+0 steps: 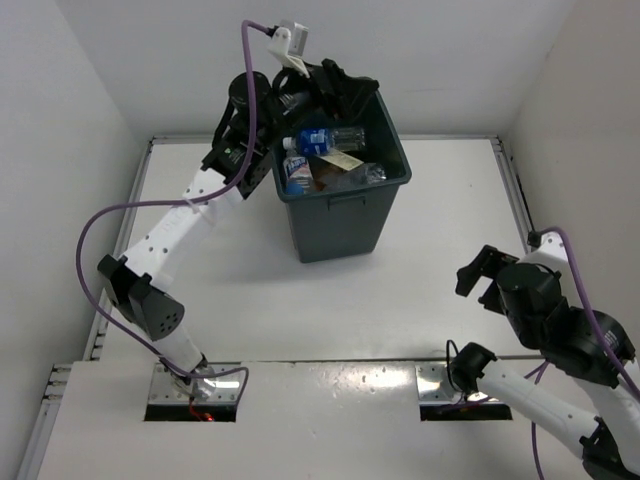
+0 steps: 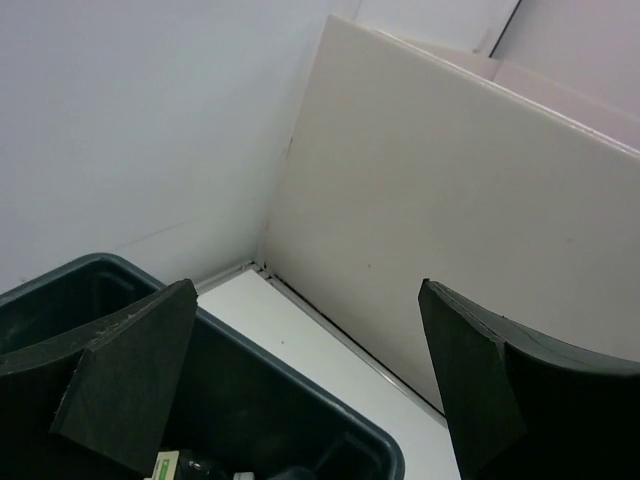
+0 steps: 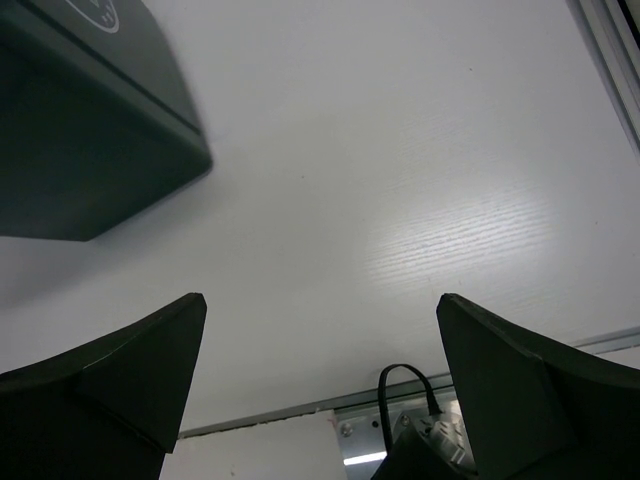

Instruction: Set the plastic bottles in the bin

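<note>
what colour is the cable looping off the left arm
Purple. The cable on the left arm shows best in the top external view.

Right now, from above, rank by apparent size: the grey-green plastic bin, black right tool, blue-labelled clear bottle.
Grey-green plastic bin: largest.
Black right tool: second.
Blue-labelled clear bottle: smallest.

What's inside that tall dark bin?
Several plastic bottles lie piled in the bin: two with blue labels, a clear one, plus something bearing a tan label. Whatever lies under the pile is hidden, and the left end effector covers part of the far rim.
</note>
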